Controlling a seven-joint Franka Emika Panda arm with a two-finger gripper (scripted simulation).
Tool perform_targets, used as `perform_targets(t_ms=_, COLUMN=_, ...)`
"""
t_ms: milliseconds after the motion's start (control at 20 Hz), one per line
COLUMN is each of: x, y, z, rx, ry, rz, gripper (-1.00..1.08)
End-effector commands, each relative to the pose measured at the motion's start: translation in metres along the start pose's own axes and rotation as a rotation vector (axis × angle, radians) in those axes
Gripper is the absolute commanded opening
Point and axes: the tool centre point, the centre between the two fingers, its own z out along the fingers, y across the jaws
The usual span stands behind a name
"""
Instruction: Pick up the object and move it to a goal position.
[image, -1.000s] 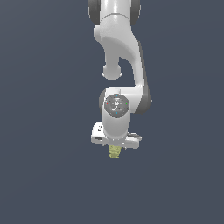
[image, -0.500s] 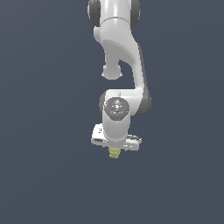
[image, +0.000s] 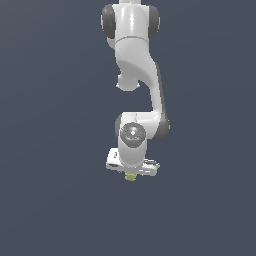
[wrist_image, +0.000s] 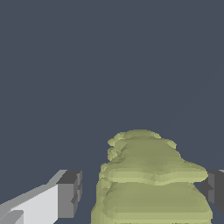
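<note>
gripper (image: 131, 175) around yellow-green object (wrist_image: 151, 183), fingers flanking

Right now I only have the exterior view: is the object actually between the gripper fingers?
Observer: Yes. The wrist view shows the object between both fingers.
Operator: Contact on both sides?
Observer: That finger shows a dark gap to it. The other pad looks to be against its widest ridge.
Operator: Surface?
Observer: Stacked lumpy ridges, yellow-green.
</note>
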Motion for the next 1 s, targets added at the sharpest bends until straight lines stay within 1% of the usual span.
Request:
perform_targets(t_ms=0, x=0.0010, y=-0.0003, z=0.0041, rx=0.000, ry=0.002, rz=0.000, gripper=1.00)
perform_targets(t_ms=150, x=0.0020, y=-0.0004, z=0.0026, rx=0.000, ry=0.002, rz=0.000, gripper=1.00)
perform_targets(t_ms=200, x=0.0020, y=-0.0004, z=0.0026, rx=0.000, ry=0.002, rz=0.000, gripper=-1.00)
perform_targets(t_ms=950, x=-0.0003, y=0.0003, z=-0.0017, rx=0.000, ry=0.002, rz=0.000, gripper=-1.00)
